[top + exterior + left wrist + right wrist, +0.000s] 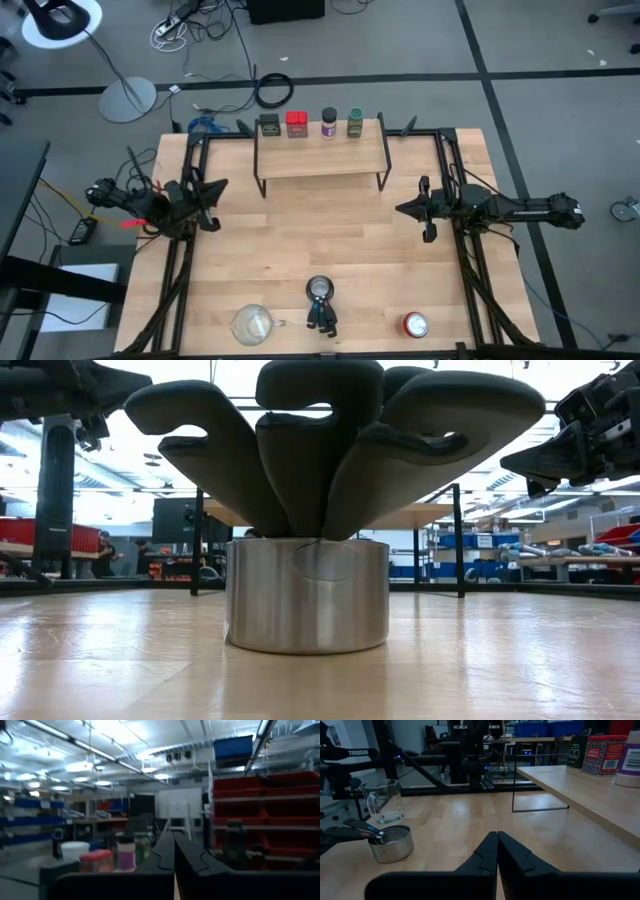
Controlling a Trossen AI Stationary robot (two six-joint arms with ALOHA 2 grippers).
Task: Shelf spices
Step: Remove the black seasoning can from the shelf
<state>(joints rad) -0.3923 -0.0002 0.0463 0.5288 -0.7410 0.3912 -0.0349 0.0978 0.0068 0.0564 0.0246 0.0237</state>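
Observation:
The shelf point(320, 160) stands at the table's far middle. Four spices stand upright in a row along the far edge of its board: a dark olive tin point(269, 125), a red tin point(296, 123), a purple-labelled jar point(328, 122) and a green jar point(355, 122). My left gripper point(215, 190) hovers shut at the table's left side, near the shelf's left end, tipped upward with nothing in it point(174, 845). My right gripper point(402, 209) is shut and level at the right side, pointing toward the table's middle point(497, 840). It is empty.
A stack of metal measuring cups point(320, 300) with dark handles sits near the front edge. A clear glass cup point(253, 322) stands to its left and a round silver-topped red can point(415, 325) to its right. Bare board lies between the grippers and in front of the shelf.

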